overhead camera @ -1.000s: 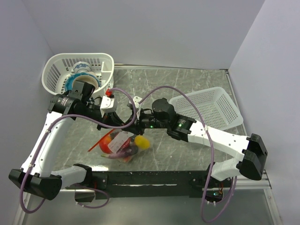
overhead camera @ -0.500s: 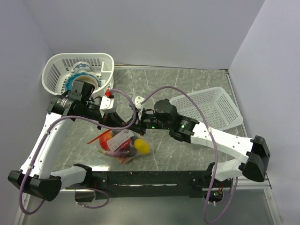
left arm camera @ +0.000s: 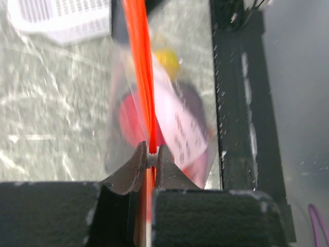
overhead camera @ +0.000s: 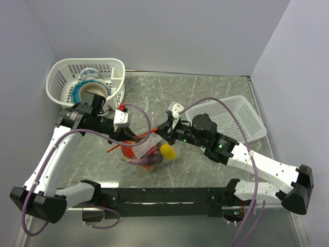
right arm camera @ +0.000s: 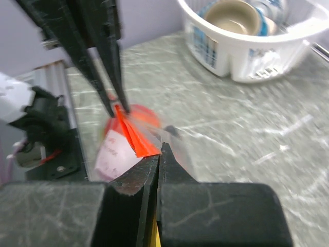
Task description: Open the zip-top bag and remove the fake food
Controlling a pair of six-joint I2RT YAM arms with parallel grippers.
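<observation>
Now the left end effector [left arm camera: 151, 154] is pinched tight on the orange-red zip strip [left arm camera: 140, 62] of the zip-top bag [overhead camera: 146, 154], and the right end effector [right arm camera: 158, 150] is clamped on the same strip just beside it. The bag is between the two, over the middle of the grey tabletop [overhead camera: 205, 92]; whether it rests there is unclear. The fake food [overhead camera: 167, 151], red, yellow and purple pieces, is bunched inside it

I can read no text: the white label [left arm camera: 181, 129] on the zip-top bag [left arm camera: 128, 121] shows only blurred print.
</observation>
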